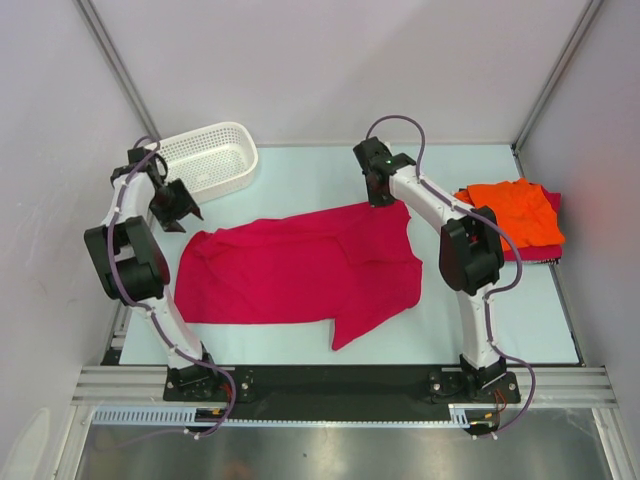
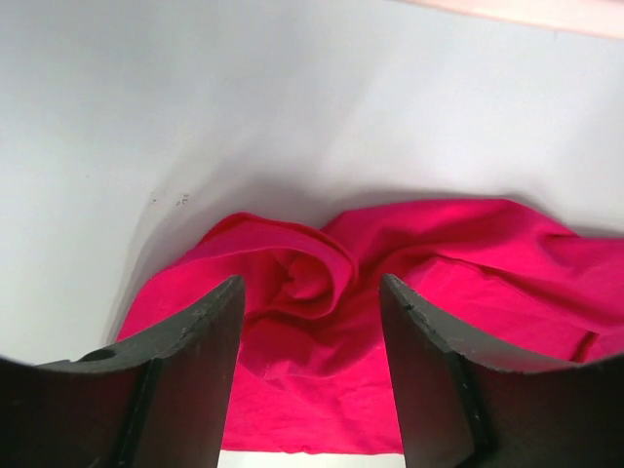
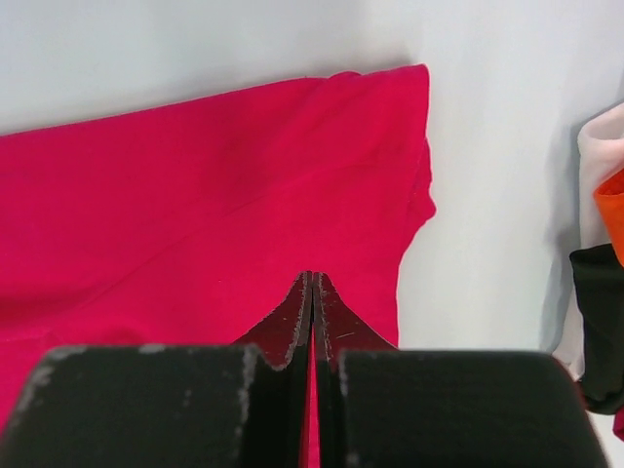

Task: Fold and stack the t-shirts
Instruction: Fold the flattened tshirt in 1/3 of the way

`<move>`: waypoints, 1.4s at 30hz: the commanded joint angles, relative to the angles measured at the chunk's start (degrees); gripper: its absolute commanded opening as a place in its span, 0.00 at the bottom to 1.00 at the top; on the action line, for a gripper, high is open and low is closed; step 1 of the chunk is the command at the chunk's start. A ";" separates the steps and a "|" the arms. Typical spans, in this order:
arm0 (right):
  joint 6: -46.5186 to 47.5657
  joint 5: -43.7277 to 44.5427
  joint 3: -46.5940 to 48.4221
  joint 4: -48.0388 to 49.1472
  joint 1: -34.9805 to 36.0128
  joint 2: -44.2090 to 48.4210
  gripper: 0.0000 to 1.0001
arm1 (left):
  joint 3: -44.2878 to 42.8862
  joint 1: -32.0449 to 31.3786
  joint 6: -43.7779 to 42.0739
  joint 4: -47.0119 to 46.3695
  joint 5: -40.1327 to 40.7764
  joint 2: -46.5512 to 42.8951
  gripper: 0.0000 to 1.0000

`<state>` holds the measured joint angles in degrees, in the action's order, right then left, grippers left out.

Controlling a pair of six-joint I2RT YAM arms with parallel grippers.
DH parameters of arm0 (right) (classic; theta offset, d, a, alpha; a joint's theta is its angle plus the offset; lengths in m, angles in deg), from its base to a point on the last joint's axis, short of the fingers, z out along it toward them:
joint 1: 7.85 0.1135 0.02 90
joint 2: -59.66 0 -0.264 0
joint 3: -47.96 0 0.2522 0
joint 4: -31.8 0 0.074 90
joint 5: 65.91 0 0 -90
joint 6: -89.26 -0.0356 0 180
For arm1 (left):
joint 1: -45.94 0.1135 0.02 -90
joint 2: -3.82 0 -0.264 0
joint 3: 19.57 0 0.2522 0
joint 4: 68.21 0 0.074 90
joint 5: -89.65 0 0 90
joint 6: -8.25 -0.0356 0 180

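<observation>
Parted and empty, the left gripper's (image 2: 312, 288) jaws hang over the bunched left edge of the crimson t-shirt (image 1: 290, 270), near the white basket (image 1: 215, 155). The right gripper (image 3: 312, 278) is closed at the shirt's far right corner; whether it pinches cloth is unclear. The shirt lies spread mid-table. At the right, the orange t-shirt (image 1: 515, 210) lies on another crimson one (image 1: 535, 253).
</observation>
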<state>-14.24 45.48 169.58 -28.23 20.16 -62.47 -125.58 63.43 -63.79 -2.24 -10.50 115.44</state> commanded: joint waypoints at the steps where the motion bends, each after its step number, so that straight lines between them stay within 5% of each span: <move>1: -0.30 -0.82 1.66 -0.76 0.29 -0.57 0.00 | -2.41 -0.18 0.68 0.35 -2.50 -1.40 0.62; 17: -0.39 -1.52 2.27 -1.11 0.20 -1.18 0.00 | -3.11 -2.02 0.33 0.00 -5.58 5.01 0.57; 20: -0.39 -1.52 2.36 -1.11 0.12 -1.18 0.00 | -3.29 -3.25 0.41 0.00 -5.84 5.81 0.44; 24: -0.39 -1.70 2.89 -1.11 0.12 -1.27 0.00 | -3.46 -4.05 0.94 0.00 -5.49 6.95 0.00; 42: -0.57 -2.66 2.80 -1.55 0.12 -1.80 0.00 | -13.48 -2.73 2.70 5.98 12.87 8.09 0.00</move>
<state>-14.26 43.45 170.19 -29.69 20.16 -63.60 -135.57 60.37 -62.24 2.35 -3.20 123.19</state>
